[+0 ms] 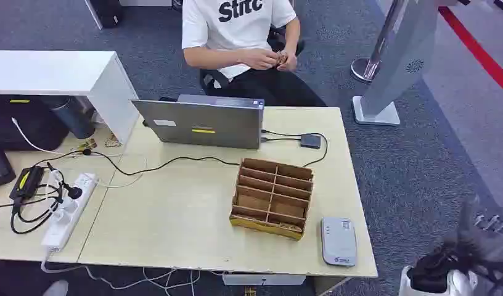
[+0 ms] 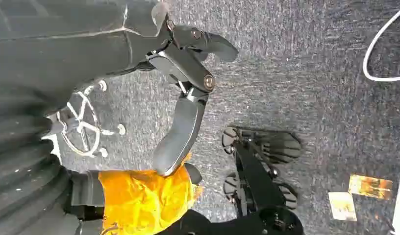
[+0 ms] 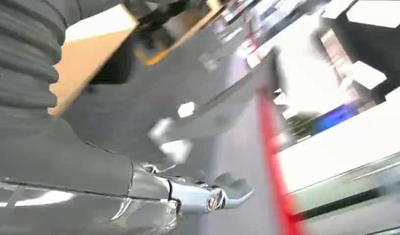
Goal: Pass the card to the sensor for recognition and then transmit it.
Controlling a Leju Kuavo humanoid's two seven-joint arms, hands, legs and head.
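Nothing is being carried yet; I judge the task barely starting. On the desk [image 1: 175,209] the wooden organizer [image 1: 272,196] is showing bare slots, the grey sensor [image 1: 338,240] lying just beside it. Two cards are showing on the floor. Left hand [image 2: 188,93] is hanging empty, fingers apart; right hand [image 3: 208,196] I cannot tell, blurred. Next move: reaching for a card.

The surface [image 1: 175,216] lies broadly bare across its middle and near edge, giving open passage left of the cardboard organizer [image 1: 272,197]. That organizer stands toward the right, with the grey sensor [image 1: 338,241] just beside its near right corner. The open laptop [image 1: 200,120] walls off the far edge, and a person [image 1: 243,37] sits behind it. A black cable [image 1: 163,163] trails across the middle; a power strip [image 1: 67,209] and tangled cords crowd the left part.
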